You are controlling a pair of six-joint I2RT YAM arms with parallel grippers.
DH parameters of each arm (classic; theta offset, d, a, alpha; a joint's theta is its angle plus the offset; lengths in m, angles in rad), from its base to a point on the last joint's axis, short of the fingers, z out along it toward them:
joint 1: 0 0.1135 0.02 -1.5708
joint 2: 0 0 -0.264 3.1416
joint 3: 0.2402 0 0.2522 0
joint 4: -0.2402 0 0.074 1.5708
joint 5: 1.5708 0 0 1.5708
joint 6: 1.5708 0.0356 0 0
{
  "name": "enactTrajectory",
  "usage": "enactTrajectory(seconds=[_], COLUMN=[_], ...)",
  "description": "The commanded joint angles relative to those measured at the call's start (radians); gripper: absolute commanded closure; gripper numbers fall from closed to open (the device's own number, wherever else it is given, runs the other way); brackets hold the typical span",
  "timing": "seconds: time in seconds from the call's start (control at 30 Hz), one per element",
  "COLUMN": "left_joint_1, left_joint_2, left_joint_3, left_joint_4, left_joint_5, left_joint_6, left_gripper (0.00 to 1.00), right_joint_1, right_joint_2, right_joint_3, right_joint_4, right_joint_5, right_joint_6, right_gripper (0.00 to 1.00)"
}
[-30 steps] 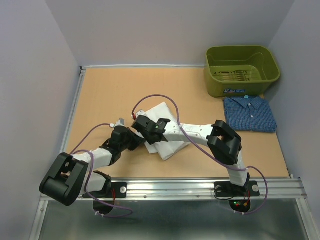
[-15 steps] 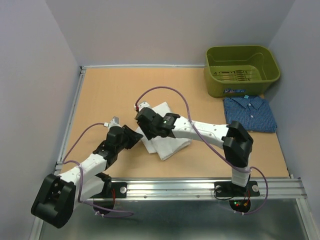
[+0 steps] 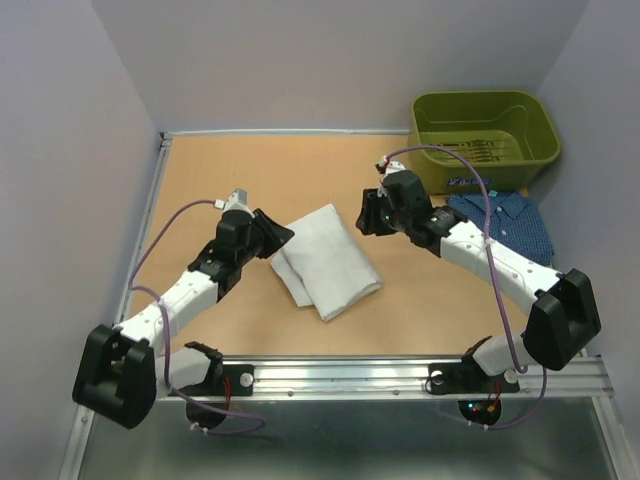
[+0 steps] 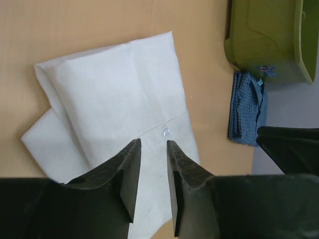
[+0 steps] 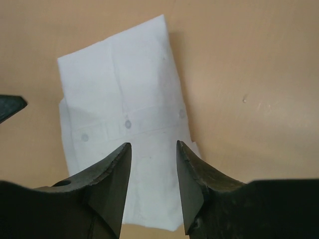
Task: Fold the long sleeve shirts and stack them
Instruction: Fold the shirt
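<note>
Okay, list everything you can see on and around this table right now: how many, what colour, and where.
white shirt: one, white, folded, middle of the table
blue shirt: one, dark blue with a fine pattern, folded, right side, just in front of the bin
bin: one, olive green, far right corner
table: one, light wood colour, under everything
rail: one, silver metal, along the near edge at the arm bases
left gripper: one, black, open, holding nothing, at the white shirt's left side
right gripper: one, black, open, holding nothing, at the white shirt's right side
</note>
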Motion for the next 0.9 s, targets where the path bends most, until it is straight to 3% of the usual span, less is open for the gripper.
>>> enactTrajectory(seconds=[0.0,0.27,0.53,0.87], left_joint_1=[-0.012,-0.01,0.013,0.025], left_joint_2=[0.18,0.394,0.546,0.62], left_joint_3=[0.106,0.122,0.054,-0.001], left_joint_4=[0.091,0.217,0.289,0.334], left_joint_5=[0.096,0.064,0.039,0.042], left_joint_6=[0.043,0.02,-0.008,-0.013], left_gripper=[0.71,0.85,0.87,0.88], right_joint_1=[-0.059,-0.13,-0.203,-0.337], right_joint_2=[-0.031,0.033,0.167,0.161], right_joint_3=[-0.078,-0.254,-0.476,-0.583], right_joint_4=[0.189,0.436,0.724,0.679], right_joint_5=[-0.311,-0.623,-0.811,-0.808], right_joint_6=[0.06,0.133,0.227,0.138], right_gripper=[0.54,0.55,0.56,0.58])
